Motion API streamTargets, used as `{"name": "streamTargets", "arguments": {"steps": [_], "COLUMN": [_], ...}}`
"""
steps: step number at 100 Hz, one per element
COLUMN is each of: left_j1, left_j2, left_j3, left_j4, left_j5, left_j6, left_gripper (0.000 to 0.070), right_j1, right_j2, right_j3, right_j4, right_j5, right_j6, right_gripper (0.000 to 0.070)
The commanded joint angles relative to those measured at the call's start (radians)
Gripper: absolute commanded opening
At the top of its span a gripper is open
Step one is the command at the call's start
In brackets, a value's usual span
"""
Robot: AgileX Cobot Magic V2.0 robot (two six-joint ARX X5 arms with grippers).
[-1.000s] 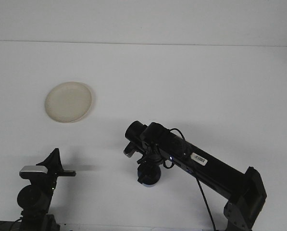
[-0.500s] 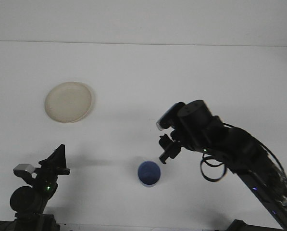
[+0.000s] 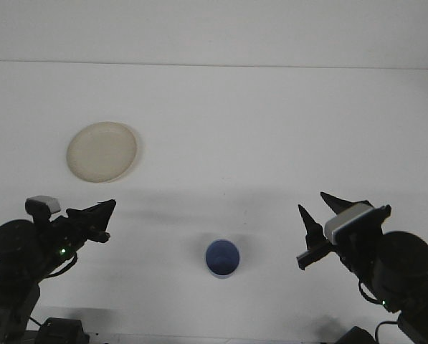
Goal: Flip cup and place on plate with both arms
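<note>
Withdrawn right gripper [image 3: 327, 215] — cup [image 3: 221, 258] sits leftward, apart.

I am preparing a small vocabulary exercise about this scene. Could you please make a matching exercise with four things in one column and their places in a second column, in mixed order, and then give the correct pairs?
Things:
1. plate
2. blue cup
3. left end effector
4. right end effector

Places:
A. lower right, apart from the cup
B. upper left of the table
C. lower middle, standing alone
D. lower left, below the plate

Pairs: 1-B, 2-C, 3-D, 4-A
</note>
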Motion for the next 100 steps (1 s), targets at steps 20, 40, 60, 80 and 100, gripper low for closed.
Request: {"name": "streamTargets", "arguments": {"steps": [20,40,60,80,100], "left_j1": [-0.147,-0.317,-0.488,-0.623,-0.706], "left_j2": [0.217,0.401,0.608,0.803,0.940], "left_j3": [0.171,0.286,0.420,0.561,0.634], "left_j4": [-0.117,-0.271,-0.402,-0.528,-0.534], "left_j5": [0.066,0.065,-0.010,-0.130,-0.187], "left_j6": [0.140,0.227,0.286,0.332,0.336], "left_gripper": [0.0414,0.0532,0.0532,0.0532,0.0532], "right_j1": [-0.006,-0.006,-0.006,-0.006,-0.006], "right_j2": [-0.270,-0.436,-0.507,-0.507,-0.507], "right_j3": [-0.286,-0.416,-0.439,-0.439,-0.439], "right_j4": [0.065,0.057,0.040,0.040,0.039], "right_j5": [0.080,0.118,0.150,0.157,0.156], "right_j6": [0.019,0.048,0.048,0.048,0.048], "right_gripper": [0.0333,0.0333,0.0333,0.0333,0.0333]}}
